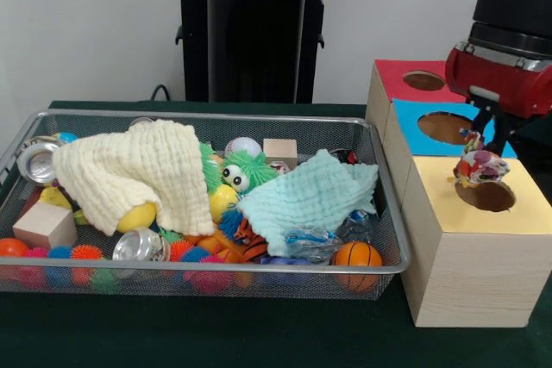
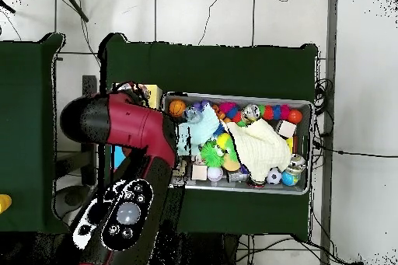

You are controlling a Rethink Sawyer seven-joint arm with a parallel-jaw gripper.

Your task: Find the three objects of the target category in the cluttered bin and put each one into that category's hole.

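The bin [image 1: 386, 213] was silver wire mesh, the cloths [image 1: 129, 170] soft crinkled fabric, the yellow-topped box [image 1: 470, 277] pale matt wood.

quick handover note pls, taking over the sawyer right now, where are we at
Gripper: shut on a spotted fabric bundle, hanging just above the yellow-topped box's hole; not yet released.
Wire mesh bin: cluttered; a cream cloth and a pale green cloth cover much of it. No other spotted bundle shows.
Done: cannot tell whether any bundle is already in the hole.
Left: drop this one, then search under the cloths.
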